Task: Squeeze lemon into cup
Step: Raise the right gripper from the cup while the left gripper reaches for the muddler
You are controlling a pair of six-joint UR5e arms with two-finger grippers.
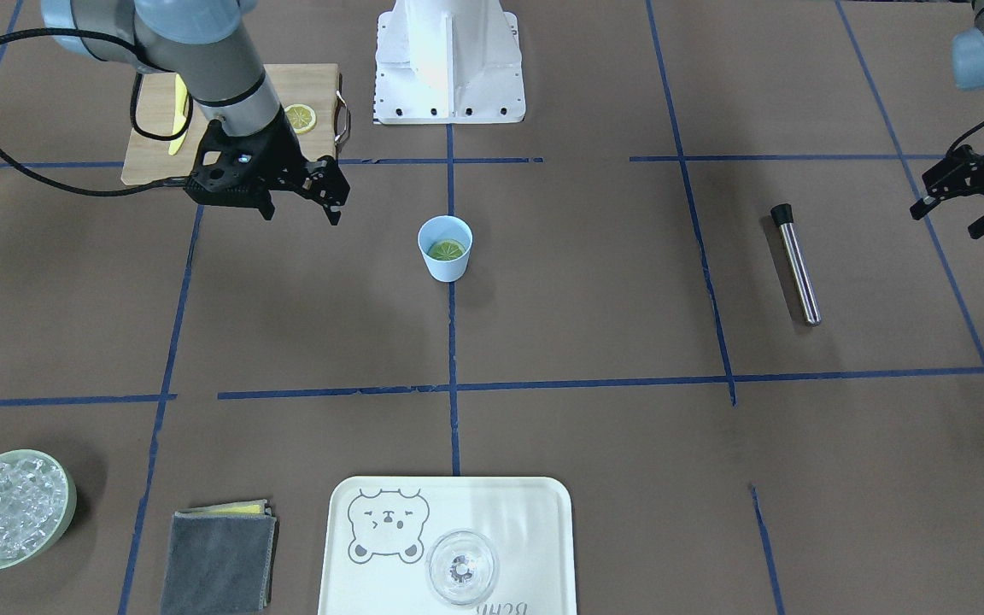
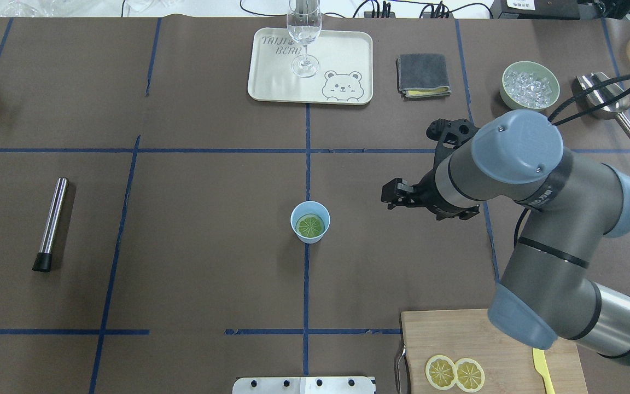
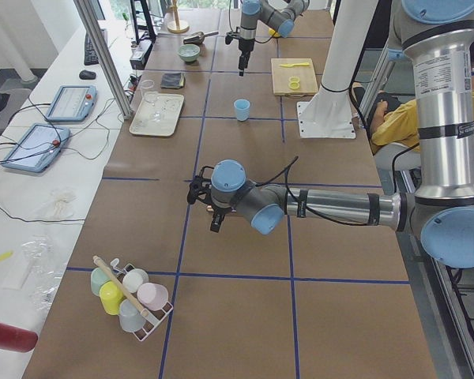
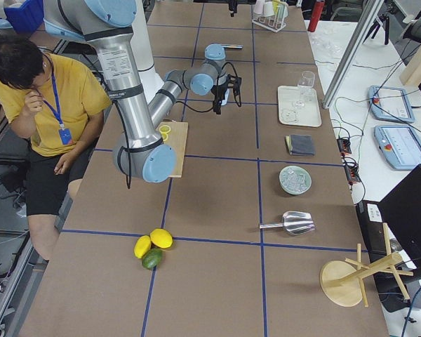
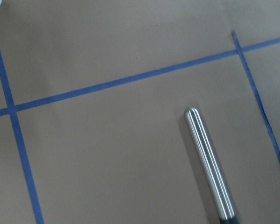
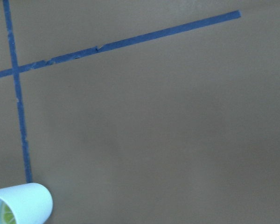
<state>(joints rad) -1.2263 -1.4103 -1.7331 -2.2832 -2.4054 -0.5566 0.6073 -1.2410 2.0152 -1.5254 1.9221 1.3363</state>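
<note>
The lime slice [image 1: 447, 249] lies flat inside the pale blue cup [image 1: 445, 269] at the middle of the tabletop [image 2: 194, 230]. The overhead view shows two lemon slices [image 2: 440, 372] on the cutting board [image 2: 457, 334]. The front-facing view shows only one, because the arm covers the other.

The right end effector [image 1: 301, 213] hangs near the cup, fingers apart and empty. The left end effector [image 1: 949, 222], fingers also apart, is outside the overhead view. Its wrist camera looks down on a steel rod [image 5: 210, 168].

Brown paper gridded with blue tape [image 2: 307, 306] covers the tabletop. An operator in yellow [image 4: 52, 105] sits beside the robot's base.
</note>
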